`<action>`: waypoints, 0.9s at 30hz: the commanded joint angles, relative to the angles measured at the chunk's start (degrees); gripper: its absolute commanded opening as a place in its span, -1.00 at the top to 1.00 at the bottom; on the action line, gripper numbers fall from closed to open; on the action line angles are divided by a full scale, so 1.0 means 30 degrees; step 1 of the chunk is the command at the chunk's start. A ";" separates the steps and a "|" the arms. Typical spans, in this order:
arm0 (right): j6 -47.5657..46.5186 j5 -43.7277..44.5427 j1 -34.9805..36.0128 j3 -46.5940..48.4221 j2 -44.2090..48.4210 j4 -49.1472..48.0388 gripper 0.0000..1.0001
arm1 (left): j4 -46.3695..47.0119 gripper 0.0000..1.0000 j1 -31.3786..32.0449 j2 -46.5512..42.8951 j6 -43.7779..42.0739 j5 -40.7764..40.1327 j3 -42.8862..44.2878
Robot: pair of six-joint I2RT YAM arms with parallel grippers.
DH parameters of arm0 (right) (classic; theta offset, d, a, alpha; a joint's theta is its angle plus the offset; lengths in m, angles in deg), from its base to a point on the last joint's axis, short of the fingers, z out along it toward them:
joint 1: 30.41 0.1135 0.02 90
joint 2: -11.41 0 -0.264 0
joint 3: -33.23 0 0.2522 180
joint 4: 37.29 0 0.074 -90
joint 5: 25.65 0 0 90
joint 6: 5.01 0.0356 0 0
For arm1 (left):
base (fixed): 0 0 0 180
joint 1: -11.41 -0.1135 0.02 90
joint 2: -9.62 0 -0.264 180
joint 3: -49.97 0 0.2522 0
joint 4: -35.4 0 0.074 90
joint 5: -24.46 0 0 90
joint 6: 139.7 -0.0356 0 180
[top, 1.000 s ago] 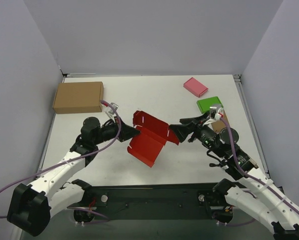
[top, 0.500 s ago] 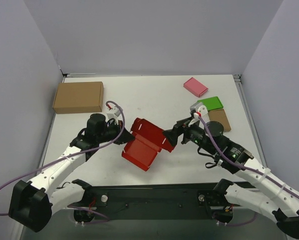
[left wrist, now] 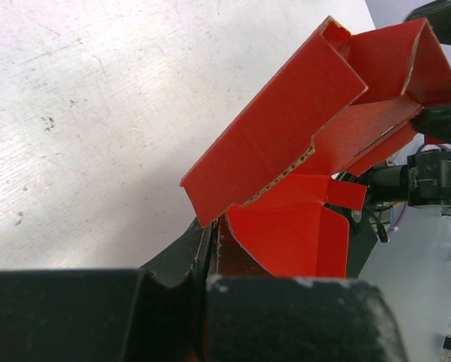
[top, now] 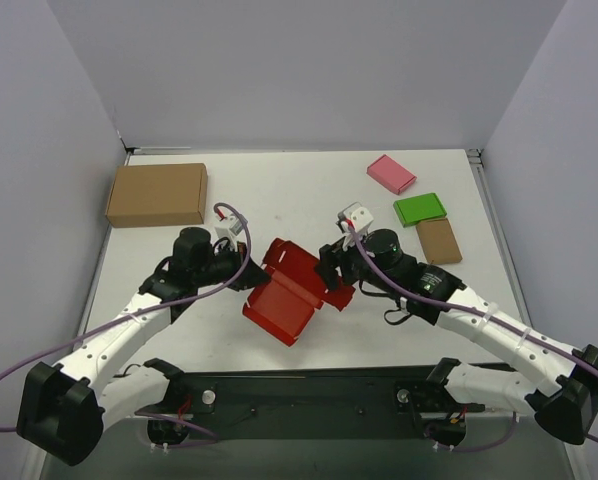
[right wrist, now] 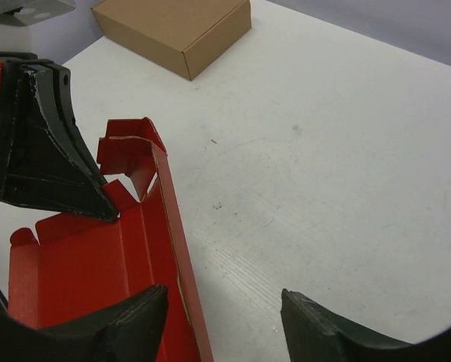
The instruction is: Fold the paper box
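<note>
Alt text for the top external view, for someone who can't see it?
The half-folded red paper box is at centre, the left gripper clamped on its left edge, the right gripper at its right wall. Farther back: a brown carton at left; a pink box, green box and tan box at right.

The paper box (top: 282,293) is bright red inside and out, unprinted, with a pale tan line of raw board along its cut edges. My left gripper (top: 253,274) and right gripper (top: 329,278) are matte black. My arms (top: 119,338) are white with black joints and carry purple cables (top: 241,258). The table (top: 299,190) is white, flecked with faint grey scuffs. The carton (top: 157,194) is plain brown. To its right are a pink box (top: 391,173), a green box (top: 420,208) and a brown flat box (top: 439,240). The walls (top: 299,70) are pale grey-lilac.
</note>
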 commanded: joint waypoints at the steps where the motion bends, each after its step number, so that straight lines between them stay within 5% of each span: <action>1: -0.0685 -0.1467 -0.0094 0.0678 -0.0248 -0.1558 -0.10 | 0.1270 1.00 -0.0068 -0.0901 -0.0579 0.1482 0.0158; 6: -0.0131 -0.4597 -0.1264 0.0356 -0.0395 -0.2349 0.18 | 0.2004 1.00 -0.0068 -0.1516 -0.0696 0.3122 -0.0106; 9: 0.0338 -0.6209 -0.1909 -0.0023 -0.0132 -0.2992 0.73 | 0.2122 1.00 -0.0097 -0.1633 -0.0814 0.4116 -0.0194; 12: 0.0807 -0.7531 -0.2700 -0.0521 0.0277 -0.3726 1.00 | 0.2912 1.00 -0.0097 -0.2071 -0.0522 0.4616 -0.0487; 22: 0.2039 -1.1869 -0.3961 -0.1110 0.1714 -0.4665 1.00 | 0.5486 1.00 -0.1092 -0.2806 0.1672 0.6225 -0.1980; 25: 0.2098 -1.2456 -0.3962 -0.1022 0.1744 -0.4578 1.00 | 0.5959 0.53 -0.1736 -0.2835 0.2086 0.6901 -0.1924; 26: 0.2040 -1.2602 -0.3962 -0.1021 0.1773 -0.4490 1.00 | 0.5931 0.10 -0.1912 -0.2864 0.2115 0.7281 -0.1807; 27: 0.1953 -1.2604 -0.3962 -0.0992 0.1773 -0.4373 1.00 | 0.5931 -0.05 -0.2262 -0.3068 0.2116 0.7400 -0.1574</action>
